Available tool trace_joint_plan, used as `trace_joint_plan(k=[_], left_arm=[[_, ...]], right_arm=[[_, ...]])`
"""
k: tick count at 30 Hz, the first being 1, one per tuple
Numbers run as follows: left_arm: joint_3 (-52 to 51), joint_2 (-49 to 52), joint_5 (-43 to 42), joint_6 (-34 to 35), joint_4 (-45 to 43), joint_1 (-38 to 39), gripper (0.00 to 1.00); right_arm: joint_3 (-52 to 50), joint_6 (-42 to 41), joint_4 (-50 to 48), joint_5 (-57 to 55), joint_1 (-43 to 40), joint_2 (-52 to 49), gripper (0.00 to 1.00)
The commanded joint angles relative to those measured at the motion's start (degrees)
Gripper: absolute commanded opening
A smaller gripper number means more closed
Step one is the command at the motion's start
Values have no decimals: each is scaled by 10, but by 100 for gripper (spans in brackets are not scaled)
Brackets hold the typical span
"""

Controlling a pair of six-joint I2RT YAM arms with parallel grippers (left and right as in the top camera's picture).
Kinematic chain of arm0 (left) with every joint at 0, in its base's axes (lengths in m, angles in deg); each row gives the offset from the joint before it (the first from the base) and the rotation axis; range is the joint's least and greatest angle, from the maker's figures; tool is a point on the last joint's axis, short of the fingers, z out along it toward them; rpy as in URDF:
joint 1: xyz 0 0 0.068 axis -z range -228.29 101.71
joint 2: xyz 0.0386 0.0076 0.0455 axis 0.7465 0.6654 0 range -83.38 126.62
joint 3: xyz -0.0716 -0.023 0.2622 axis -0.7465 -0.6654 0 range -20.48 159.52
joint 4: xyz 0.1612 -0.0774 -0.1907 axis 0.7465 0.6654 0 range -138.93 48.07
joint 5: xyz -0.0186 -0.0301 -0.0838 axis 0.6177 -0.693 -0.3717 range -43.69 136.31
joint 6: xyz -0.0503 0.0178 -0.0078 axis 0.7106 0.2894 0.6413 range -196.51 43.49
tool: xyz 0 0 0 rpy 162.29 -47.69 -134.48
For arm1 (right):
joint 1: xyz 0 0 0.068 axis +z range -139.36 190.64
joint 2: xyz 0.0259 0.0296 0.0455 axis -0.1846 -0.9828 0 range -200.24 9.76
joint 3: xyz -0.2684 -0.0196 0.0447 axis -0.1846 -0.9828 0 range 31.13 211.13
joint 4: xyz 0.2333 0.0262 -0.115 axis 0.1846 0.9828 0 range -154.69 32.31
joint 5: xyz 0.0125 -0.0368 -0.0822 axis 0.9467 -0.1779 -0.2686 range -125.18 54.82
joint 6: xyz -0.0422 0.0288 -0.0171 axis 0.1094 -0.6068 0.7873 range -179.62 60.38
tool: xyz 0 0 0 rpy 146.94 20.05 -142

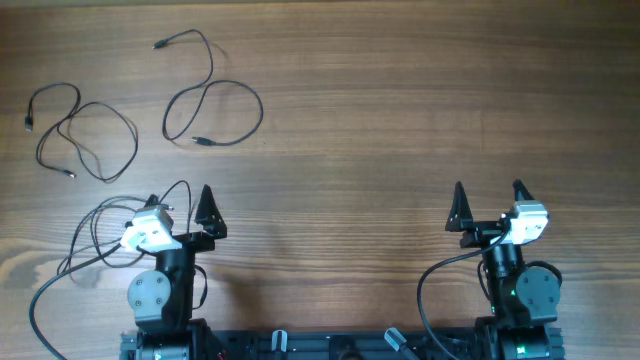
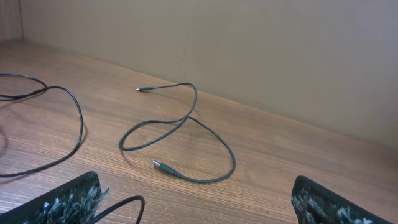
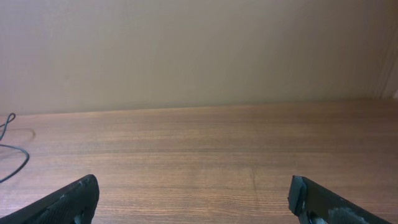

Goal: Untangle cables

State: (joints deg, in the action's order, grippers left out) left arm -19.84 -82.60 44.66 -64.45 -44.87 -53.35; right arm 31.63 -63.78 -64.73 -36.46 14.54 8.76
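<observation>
— Lying on the bench (image 1: 400, 100)?
— Three black cords, two flat in the far left part and one coiled by the left claw. First cable (image 1: 135, 140) nearest the left edge, in loose loops. Second cable (image 1: 261, 112) just to the right and a little farther back, crossing over itself once, small plug at each end. Apart from each other, not touching.
— Left claw (image 1: 180, 200)?
— Spread wide, gripping nothing, near the front edge, short of the two far cords, facing the second cable.
— Right claw (image 1: 488, 190)?
— Spread wide too, empty, over the right half, well apart from all three cords.
</observation>
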Motion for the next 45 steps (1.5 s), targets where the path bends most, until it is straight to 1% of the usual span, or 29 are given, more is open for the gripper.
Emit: trace_joint_plan(k=[1,11,17,45], left_arm=[[-3,-5,-7,-12,2,-5,100],[-3,-5,-7,-12,2,-5,100],[-3,-5,-7,-12,2,-5,100],[-3,-5,-7,-12,2,-5,100]], right_arm=[[-2,12,-4,10,-2,8,100],[-2,13,-3,20,-2,8,100],[-2,61,-1,35,-2,8,100],[-2,59,-1,35,-2,8,100]])
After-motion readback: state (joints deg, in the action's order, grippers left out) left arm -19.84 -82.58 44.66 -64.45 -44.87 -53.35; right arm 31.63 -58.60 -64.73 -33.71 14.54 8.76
